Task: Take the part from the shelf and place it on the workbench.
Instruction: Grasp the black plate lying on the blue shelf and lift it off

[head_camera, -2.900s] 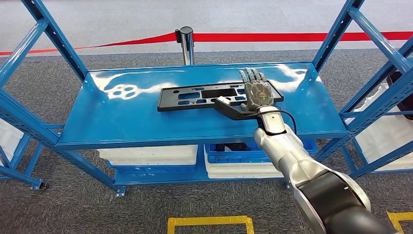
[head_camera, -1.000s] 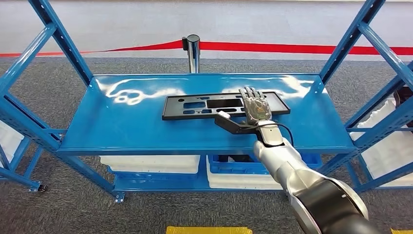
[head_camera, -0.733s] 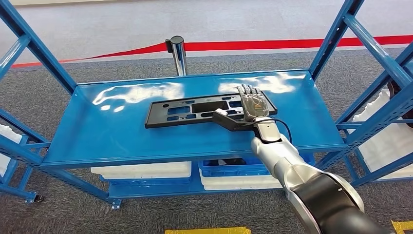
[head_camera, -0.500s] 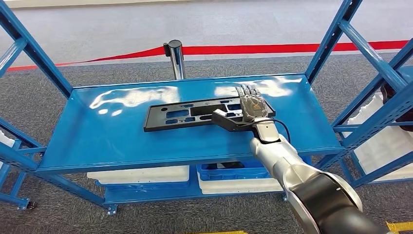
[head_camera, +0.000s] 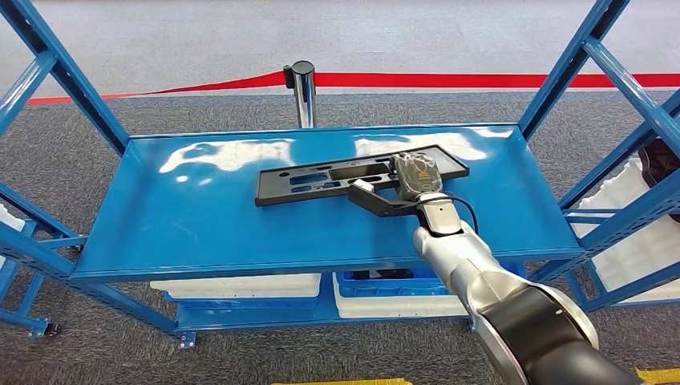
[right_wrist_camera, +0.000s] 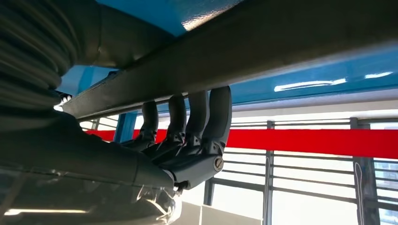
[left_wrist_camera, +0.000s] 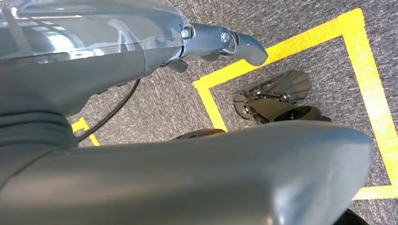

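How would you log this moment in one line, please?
phase: grasping | right hand: fingers curled over black part | part: on blue shelf

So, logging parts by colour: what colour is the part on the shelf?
Black; the part shows best in the head view.

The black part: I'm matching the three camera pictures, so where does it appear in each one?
Head view: the black part lies on the blue shelf, its right end under the right hand.
Right wrist view: the part is a dark bar crossing the picture, with the hand's fingers curled around its edge.
Left wrist view: not in it.
Shared landmark: the red barrier tape.
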Tool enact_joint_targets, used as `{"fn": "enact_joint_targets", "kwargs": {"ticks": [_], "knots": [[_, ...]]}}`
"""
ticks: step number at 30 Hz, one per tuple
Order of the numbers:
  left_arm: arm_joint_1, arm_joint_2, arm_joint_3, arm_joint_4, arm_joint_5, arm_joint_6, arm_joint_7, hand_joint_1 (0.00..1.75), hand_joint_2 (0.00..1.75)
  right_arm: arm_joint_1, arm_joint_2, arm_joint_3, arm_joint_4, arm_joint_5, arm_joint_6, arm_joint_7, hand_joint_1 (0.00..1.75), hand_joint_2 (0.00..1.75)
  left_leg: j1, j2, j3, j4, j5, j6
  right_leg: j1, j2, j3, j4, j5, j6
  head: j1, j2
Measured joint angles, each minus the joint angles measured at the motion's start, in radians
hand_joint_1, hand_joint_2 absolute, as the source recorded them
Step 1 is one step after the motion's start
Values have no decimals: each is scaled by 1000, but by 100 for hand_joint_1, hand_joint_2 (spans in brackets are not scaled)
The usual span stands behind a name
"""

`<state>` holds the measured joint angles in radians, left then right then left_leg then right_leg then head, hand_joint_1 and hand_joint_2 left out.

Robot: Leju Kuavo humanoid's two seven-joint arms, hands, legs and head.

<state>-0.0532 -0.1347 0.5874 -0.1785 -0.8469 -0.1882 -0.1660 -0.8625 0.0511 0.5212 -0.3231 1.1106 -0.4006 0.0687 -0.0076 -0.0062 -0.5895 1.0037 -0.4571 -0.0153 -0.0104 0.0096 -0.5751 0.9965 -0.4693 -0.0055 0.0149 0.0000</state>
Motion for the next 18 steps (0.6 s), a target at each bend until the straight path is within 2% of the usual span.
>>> {"fn": "enact_joint_targets", "kwargs": {"ticks": [3,18], "knots": [[0,0,0,0,0,0,3,0,0,-1,0,0,0,1,2,-5,175,175,0,0,0,0,-1,1,0,0,0,0,-1,4,0,0],[0,0,0,0,0,0,4,0,0,-2,-4,0,0,1,4,-6,175,175,4,0,3,0,0,1,2,0,3,0,-1,5,0,0]]}}
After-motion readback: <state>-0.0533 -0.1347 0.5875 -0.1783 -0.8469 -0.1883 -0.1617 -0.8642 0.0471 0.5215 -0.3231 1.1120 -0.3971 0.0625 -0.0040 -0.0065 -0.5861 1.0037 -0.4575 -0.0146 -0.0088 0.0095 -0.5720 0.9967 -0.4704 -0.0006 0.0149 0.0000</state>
